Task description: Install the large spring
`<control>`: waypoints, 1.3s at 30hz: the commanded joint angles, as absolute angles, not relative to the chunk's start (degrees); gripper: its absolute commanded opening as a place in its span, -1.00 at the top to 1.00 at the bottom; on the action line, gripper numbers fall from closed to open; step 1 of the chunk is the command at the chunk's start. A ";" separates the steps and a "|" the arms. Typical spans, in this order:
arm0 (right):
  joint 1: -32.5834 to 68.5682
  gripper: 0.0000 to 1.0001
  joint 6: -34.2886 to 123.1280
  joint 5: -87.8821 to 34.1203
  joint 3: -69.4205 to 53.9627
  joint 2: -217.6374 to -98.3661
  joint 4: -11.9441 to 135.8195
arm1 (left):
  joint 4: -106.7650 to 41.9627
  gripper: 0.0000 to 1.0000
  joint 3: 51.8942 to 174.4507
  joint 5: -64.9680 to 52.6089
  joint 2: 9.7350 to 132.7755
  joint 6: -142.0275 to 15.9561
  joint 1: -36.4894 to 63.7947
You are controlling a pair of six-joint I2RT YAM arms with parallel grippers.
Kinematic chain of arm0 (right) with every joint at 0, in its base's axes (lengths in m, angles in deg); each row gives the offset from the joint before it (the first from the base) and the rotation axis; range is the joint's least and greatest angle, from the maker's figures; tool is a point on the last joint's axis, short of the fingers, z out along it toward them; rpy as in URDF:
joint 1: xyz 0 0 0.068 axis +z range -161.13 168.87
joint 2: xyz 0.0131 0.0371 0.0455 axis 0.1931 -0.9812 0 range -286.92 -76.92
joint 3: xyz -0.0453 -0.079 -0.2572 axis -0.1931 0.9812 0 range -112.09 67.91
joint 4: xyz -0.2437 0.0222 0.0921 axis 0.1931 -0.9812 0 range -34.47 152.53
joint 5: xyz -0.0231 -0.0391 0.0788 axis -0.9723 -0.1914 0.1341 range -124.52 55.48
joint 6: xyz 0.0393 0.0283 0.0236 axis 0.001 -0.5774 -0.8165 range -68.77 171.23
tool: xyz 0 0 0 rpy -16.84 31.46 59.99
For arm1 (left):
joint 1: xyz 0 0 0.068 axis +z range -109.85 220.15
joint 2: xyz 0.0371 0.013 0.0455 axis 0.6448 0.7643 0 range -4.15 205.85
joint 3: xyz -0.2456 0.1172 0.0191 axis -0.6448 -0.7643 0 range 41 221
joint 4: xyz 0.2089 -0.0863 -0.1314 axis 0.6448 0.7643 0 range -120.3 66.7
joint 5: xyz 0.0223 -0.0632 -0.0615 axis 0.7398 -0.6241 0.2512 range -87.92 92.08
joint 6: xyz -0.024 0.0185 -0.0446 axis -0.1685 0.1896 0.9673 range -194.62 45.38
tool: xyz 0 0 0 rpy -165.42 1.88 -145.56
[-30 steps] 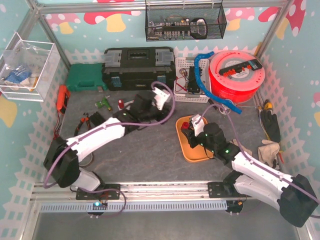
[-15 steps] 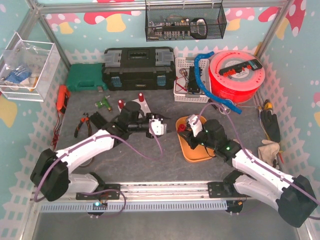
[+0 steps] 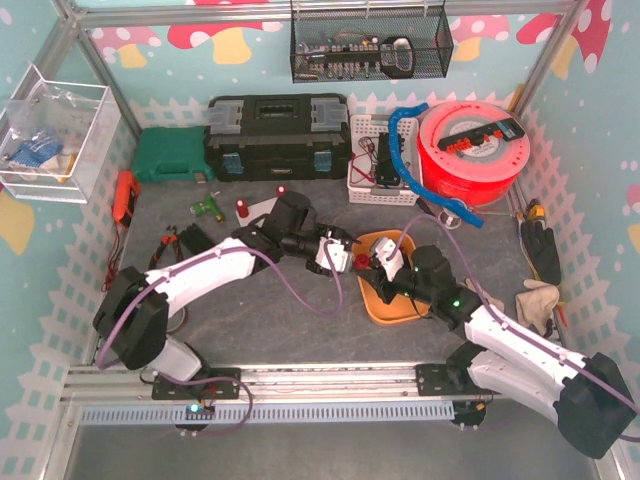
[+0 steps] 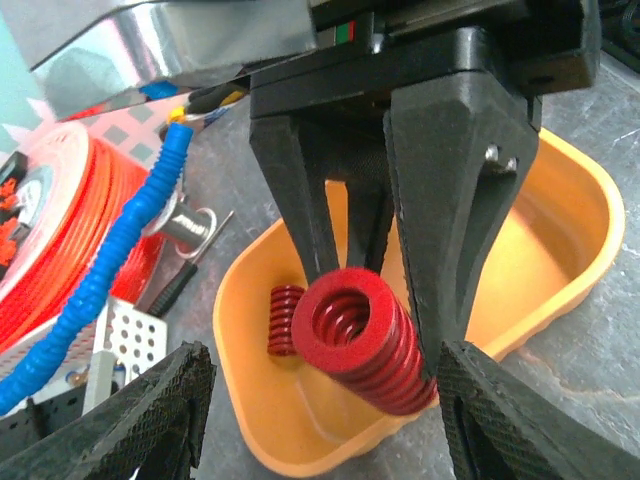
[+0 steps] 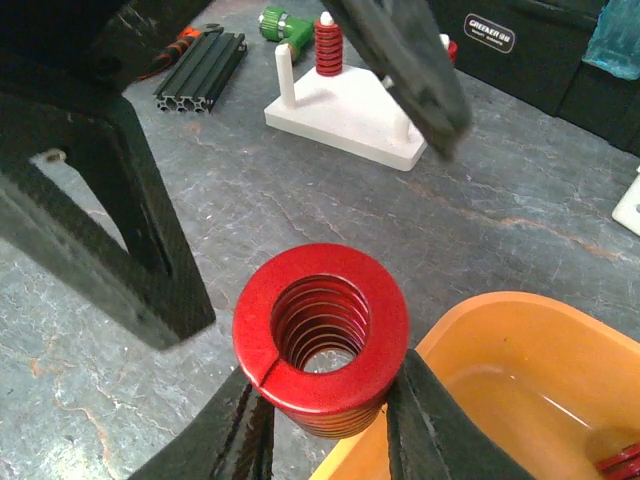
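The large red spring [image 5: 320,335] is held upright between the pads of my right gripper [image 5: 325,378], just over the left rim of the orange tray [image 5: 530,380]. In the left wrist view the spring [image 4: 360,335] hangs from the right gripper's black fingers [image 4: 450,180]. My left gripper [image 4: 325,395] is open, its fingers standing wide on either side of the spring without touching it. From above, the left gripper [image 3: 335,255] meets the right gripper [image 3: 372,265] at the tray. A white post base [image 5: 345,105] carries a small red spring [image 5: 328,45].
A second small red spring [image 4: 283,320] lies in the orange tray [image 3: 385,305]. A red spool [image 4: 60,220] and a blue ribbed hose [image 4: 130,230] stand behind the tray. A black toolbox [image 3: 278,135] is at the back. A black extrusion [image 5: 200,60] lies near the base.
My left arm has swung from the back of the table to the right and down, bringing its open gripper up to the spring. My right gripper has kept hold of the spring at the tray.
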State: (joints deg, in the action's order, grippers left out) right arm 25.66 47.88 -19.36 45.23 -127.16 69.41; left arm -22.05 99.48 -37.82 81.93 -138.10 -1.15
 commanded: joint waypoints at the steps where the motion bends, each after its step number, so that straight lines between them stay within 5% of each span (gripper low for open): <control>1: 25.60 1.00 49.20 -18.88 46.09 -126.53 75.34 | -17.11 -0.27 103.10 -39.54 84.55 -139.39 -2.90; 8: 25.60 1.00 44.64 -33.63 51.31 -123.96 80.23 | -18.40 -0.27 106.27 -37.77 84.91 -128.08 -3.09; 12: 25.62 1.00 43.41 -40.12 52.66 -122.76 82.64 | -26.97 -0.24 107.16 -31.16 83.37 -103.41 -3.69; 15: 25.65 1.00 43.27 -44.03 52.43 -123.27 82.85 | -30.31 0.05 108.54 -22.24 83.74 -80.21 -4.67; 18: 25.69 1.00 42.56 -47.29 53.27 -123.49 84.69 | -26.86 -0.08 110.50 -17.70 84.53 -69.75 -6.47; 23: 25.70 1.00 40.90 -47.93 54.37 -124.34 88.23 | -25.67 -0.38 111.96 -5.69 85.75 -67.88 -13.84; 39: 25.69 1.00 37.88 -48.02 55.90 -122.83 90.60 | -18.26 -0.26 120.63 -2.10 95.17 -69.39 -15.46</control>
